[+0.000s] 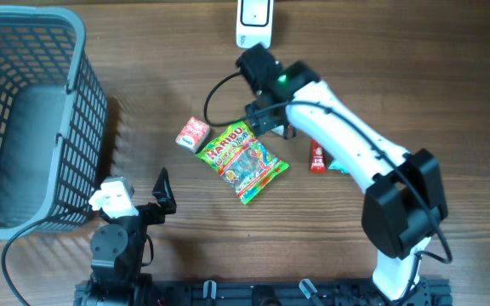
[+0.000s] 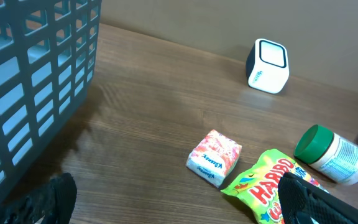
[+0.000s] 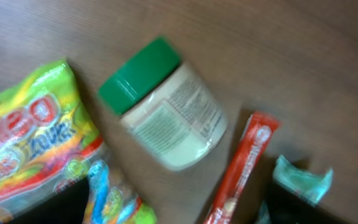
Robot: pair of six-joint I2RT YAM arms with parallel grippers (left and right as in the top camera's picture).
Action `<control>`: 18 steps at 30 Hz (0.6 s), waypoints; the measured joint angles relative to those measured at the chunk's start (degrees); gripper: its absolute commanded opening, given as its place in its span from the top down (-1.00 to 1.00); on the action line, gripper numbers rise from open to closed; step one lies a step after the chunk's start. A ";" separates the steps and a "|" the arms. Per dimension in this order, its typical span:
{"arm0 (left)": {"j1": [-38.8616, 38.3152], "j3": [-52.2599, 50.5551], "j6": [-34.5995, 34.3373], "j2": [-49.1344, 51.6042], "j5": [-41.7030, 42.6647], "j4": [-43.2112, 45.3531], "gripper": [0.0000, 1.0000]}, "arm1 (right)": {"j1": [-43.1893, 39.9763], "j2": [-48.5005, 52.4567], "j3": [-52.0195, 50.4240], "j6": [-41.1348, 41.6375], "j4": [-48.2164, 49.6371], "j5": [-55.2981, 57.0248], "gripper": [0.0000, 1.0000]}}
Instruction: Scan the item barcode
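- Lying sideways, jar (image 3: 166, 112) shows label up, probably easing the barcode search; right jaws apart above it, empty.
- Scanner (image 1: 254, 23) at twelve o'clock.
- Left jaws apart, idle.

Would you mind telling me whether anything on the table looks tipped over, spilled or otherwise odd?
The green-lidded jar lies on its side next to the Haribo bag rather than standing upright, with its lid on. Nothing looks spilled or damaged.
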 measured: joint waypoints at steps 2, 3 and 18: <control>0.00 0.00 0.00 0.00 0.00 0.00 -1.00 | 1.49 0.02 -3.56 -0.61 4.81 5.86 -0.99; 0.00 0.00 0.00 0.00 0.00 0.00 -1.00 | 1.88 0.02 -5.49 -1.20 7.13 7.80 -0.99; 0.00 0.00 0.00 0.00 0.00 0.00 -1.00 | 8.94 11.08 -10.34 -5.75 17.16 29.86 -0.73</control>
